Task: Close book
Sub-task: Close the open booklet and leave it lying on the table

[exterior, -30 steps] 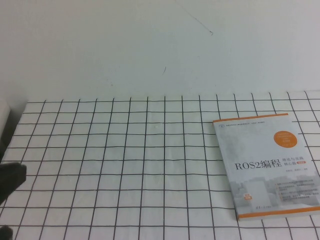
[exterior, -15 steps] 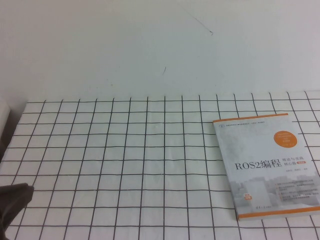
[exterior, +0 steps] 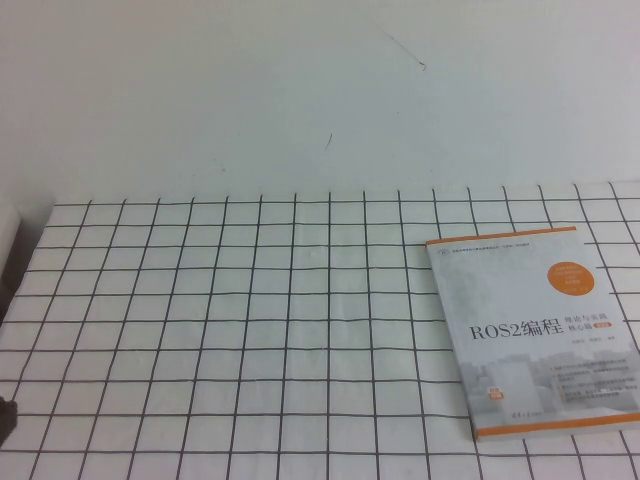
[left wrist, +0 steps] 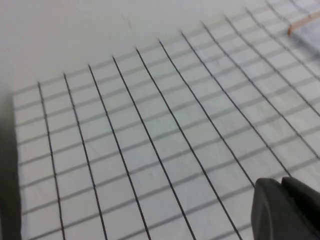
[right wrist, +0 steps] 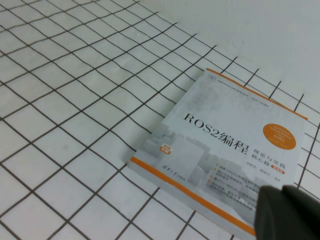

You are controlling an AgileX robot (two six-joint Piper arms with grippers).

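Book [exterior: 535, 330] lies flat on the white grid cloth [exterior: 250, 330], on the robot's right side toward the near edge. It's closed, front cover up: pale grey w/ orange bands top and bottom, an orange circle and "ROS2" in the title. The right wrist view shows the same cover [right wrist: 225, 150], w/ nothing resting on it.

Left gripper [exterior: 5, 420] is only a dark sliver at the near-left edge of the high view, well apart from the book. In its own wrist view it's a blurred dark lump [left wrist: 285, 200] above bare cloth, w/ an orange-edged book corner [left wrist: 305, 25] far off. It's possibly pinched together, but can't tell for sure.

Right gripper [right wrist: 287, 210] is out of the high view. In its wrist cam it's a dark blur over the book's lower corner. Contact and grip state: can't tell.

Plain white wall [exterior: 300, 90] behind the table.
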